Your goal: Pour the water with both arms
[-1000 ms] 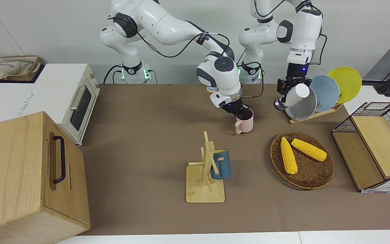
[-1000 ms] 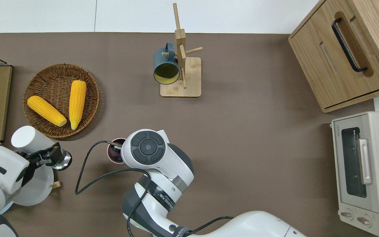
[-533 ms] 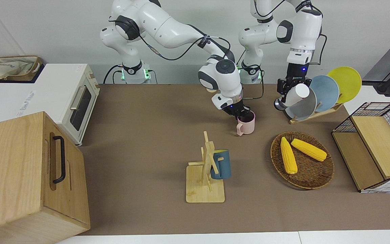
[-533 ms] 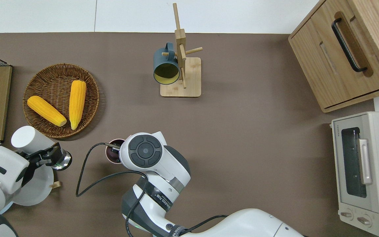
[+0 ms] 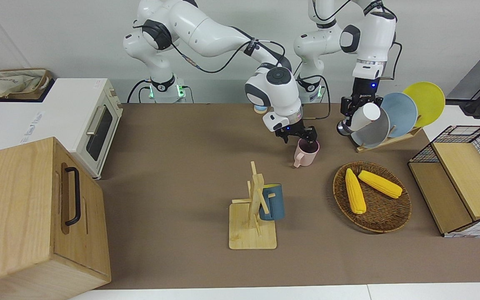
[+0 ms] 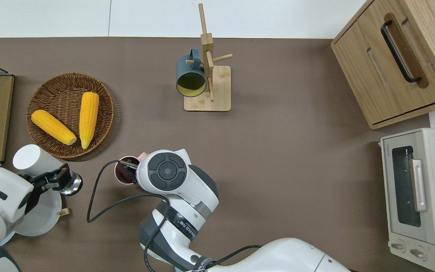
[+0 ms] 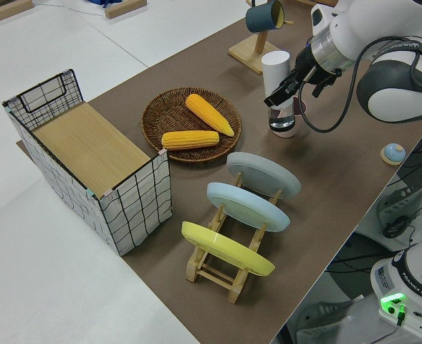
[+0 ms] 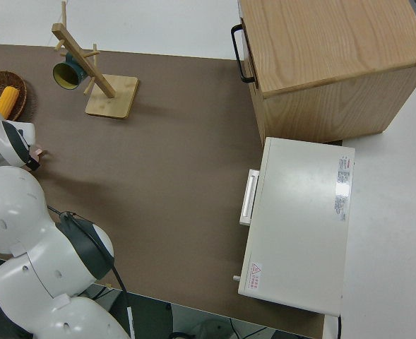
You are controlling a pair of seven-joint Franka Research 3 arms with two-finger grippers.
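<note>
1. The right gripper [image 5: 301, 137] is open at the rim of the pink mug [image 5: 306, 152], one finger inside the dark interior and one outside; the mug sits slightly tilted, low over or just on the brown mat [image 5: 173, 175], and whether its base touches I cannot tell
2. The left gripper [image 5: 353, 111] is clamped around a white bottle with a steel base [image 5: 361, 118], held tilted with its white end toward the wicker basket [image 5: 394, 216]; in the overhead view the bottle [image 6: 38, 162] hangs over the mat beside the plate rack
3. The mug looks like stiff glazed ceramic, light but slick and breakable; a rim pinch gives little purchase, so it may swing round the fingers, and the handle [image 5: 297, 159] would likely give a surer hold
4. The bottle seems rigid and smooth, heavier if filled; a grip round its middle suits tipping, though its weight will shift as it empties
5. The mat looks flat and matte, probably grippy enough to steady a mug set down
6. Room is tight toward the left arm's end: the plates in the rack [image 5: 402, 113] stand just beside the bottle, and the basket of corn [image 5: 379, 183] lies near; toward the mug tree [image 5: 254, 208] with its blue mug [image 5: 272, 202] there is more bare mat, so pouring is best done there
</note>
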